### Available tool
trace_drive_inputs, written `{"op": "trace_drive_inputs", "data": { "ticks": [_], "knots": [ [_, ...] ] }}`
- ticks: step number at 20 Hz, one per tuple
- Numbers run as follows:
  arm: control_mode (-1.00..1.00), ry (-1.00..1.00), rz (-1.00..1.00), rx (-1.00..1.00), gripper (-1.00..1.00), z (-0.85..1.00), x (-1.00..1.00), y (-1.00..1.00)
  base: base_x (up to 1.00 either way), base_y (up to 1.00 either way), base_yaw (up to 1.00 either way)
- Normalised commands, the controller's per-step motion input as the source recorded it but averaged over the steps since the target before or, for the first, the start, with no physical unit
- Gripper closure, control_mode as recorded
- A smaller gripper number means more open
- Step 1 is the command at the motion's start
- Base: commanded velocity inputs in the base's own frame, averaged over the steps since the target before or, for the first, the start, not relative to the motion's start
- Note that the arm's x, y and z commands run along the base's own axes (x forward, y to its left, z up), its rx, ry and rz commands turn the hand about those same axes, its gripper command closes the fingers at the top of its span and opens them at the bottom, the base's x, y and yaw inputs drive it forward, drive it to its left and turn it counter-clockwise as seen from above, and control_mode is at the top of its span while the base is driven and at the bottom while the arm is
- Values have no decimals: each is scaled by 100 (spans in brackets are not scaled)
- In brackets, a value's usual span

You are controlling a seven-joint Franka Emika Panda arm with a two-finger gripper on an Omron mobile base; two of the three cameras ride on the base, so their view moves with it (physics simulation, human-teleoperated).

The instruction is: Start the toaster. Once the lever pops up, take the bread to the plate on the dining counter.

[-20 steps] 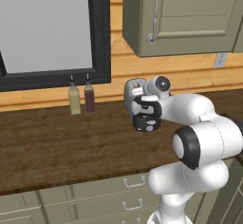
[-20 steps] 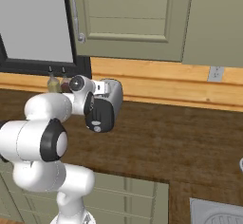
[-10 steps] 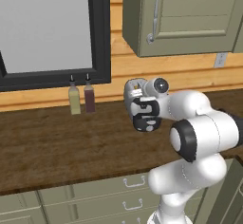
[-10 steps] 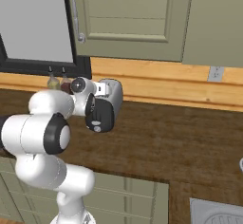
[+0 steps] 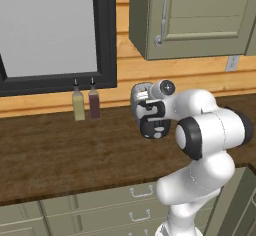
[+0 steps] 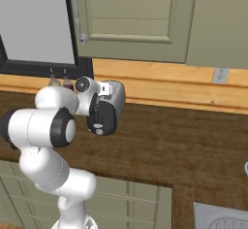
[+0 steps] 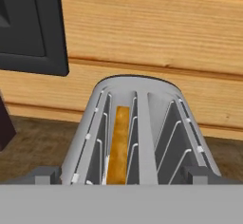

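We see the arm (image 5: 205, 145) folded tight, its big elbow joint bulging toward the cameras and the forearm reaching back across to the hand. The gripper (image 7: 121, 174) points forward and slightly downward, wrist level in both base views. In the hand view we see its two dark fingertips (image 7: 43, 174) far apart at the bottom corners, jaws spread wide, nothing between them, clamping on nothing.
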Motion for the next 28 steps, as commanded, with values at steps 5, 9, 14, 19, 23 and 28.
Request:
{"op": "trace_drive_inputs", "data": {
  "ticks": [5,9,14,19,23,28],
  "knots": [
    [-100,1,0,0,-100,-15,2,0,0,0,0],
    [-100,1,0,0,-100,-7,0,0,0,0,0],
    [-100,0,0,0,-100,0,0,0,0,0,0],
    [-100,0,0,0,-100,0,0,0,0,0,0],
    [-100,0,0,0,-100,0,0,0,0,0,0],
    [-100,0,0,0,-100,0,0,0,0,0,0]
  ]
}}
